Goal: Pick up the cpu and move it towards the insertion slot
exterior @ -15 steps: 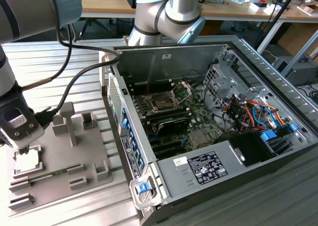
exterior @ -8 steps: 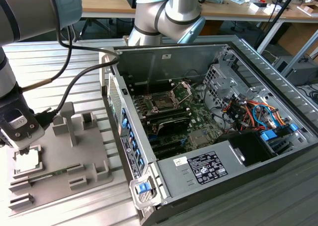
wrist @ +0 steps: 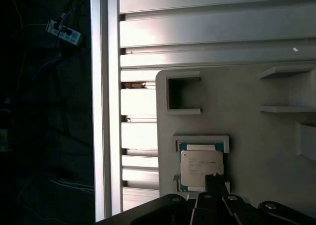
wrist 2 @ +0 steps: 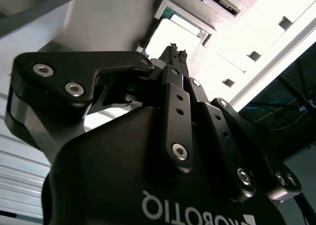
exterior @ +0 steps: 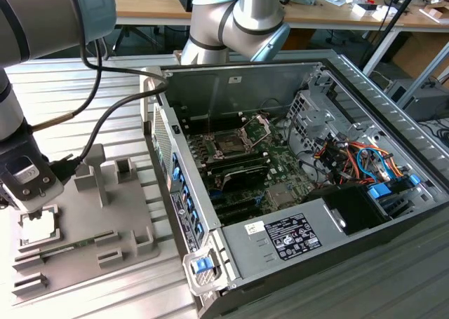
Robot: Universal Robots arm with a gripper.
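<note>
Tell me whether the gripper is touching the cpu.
Cannot tell. In both wrist views the gripper overlaps the cpu, hiding any contact or gap.

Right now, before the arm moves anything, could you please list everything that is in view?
cpu: one, silver-white, seated in a recess of the tray.
insertion slot: one, silver frame with a dark centre, inside the case.
tray: one, grey, at the exterior view's left.
memory stick: one, green, in the tray near the cpu.
case: one, grey metal, open, centre.
cables: several, orange and blue, inside the case.
slatted table: one, silver, under the tray.
arm: two, grey and pale blue, one behind the case, one at the exterior view's left.
claw: one, black, shut, over the cpu.
</note>
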